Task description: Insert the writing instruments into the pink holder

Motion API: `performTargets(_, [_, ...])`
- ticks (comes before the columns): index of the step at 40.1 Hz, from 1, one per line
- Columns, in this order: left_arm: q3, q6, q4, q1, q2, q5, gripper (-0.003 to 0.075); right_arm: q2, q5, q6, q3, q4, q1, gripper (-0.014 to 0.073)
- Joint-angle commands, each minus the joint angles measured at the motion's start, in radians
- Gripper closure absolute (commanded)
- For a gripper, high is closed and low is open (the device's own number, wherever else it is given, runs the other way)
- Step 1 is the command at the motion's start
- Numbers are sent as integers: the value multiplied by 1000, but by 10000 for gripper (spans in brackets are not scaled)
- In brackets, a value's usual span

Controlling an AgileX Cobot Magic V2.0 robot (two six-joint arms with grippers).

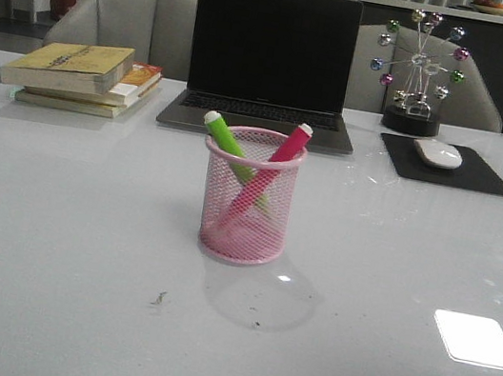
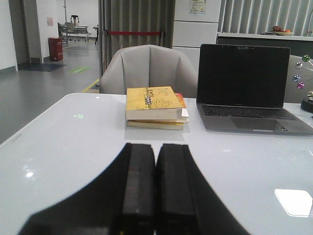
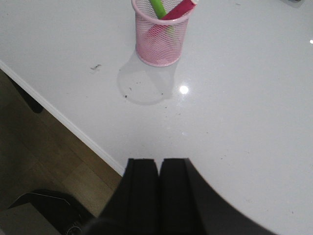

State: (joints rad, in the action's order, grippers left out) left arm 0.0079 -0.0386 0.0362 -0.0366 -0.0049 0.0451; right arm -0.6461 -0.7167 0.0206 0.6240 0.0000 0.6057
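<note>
The pink wire-mesh holder (image 1: 248,197) stands upright in the middle of the white table. A lime green marker (image 1: 231,138) and a magenta marker (image 1: 288,144) lean crossed inside it, white ends up. The right wrist view shows the holder (image 3: 161,36) with the green marker (image 3: 157,7) and magenta marker (image 3: 177,10) in it, well away from my right gripper (image 3: 159,161), which is shut and empty over the table's front edge. My left gripper (image 2: 155,147) is shut and empty above bare table, facing the books. Neither gripper appears in the front view.
A stack of books (image 1: 82,75) lies at the back left, a dark laptop (image 1: 268,65) behind the holder, and a white mouse (image 1: 438,154) on a black pad (image 1: 445,165) at the back right beside a ball ornament (image 1: 418,71). Grey chairs (image 1: 125,17) stand behind the table.
</note>
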Motion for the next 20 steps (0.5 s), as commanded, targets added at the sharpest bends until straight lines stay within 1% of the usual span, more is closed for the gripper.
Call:
performTargets(1, [0, -9, -10, 1, -17, -94, 628, 2, 74, 1, 25, -16, -4, 566])
performTargets(7, [0, -9, -10, 1, -17, -94, 628, 2, 75, 1, 25, -16, -4, 566])
performTargets(12, [0, -9, -10, 1, -17, -93, 628, 57, 91, 22, 0, -21, -21, 566])
performTargets(14, [0, -9, -10, 1, -17, -93, 628, 92, 118, 26, -25, -21, -53, 566])
performTargets(20, [0, -9, -10, 1, -17, -93, 628, 238, 256, 26, -152, -21, -200, 566])
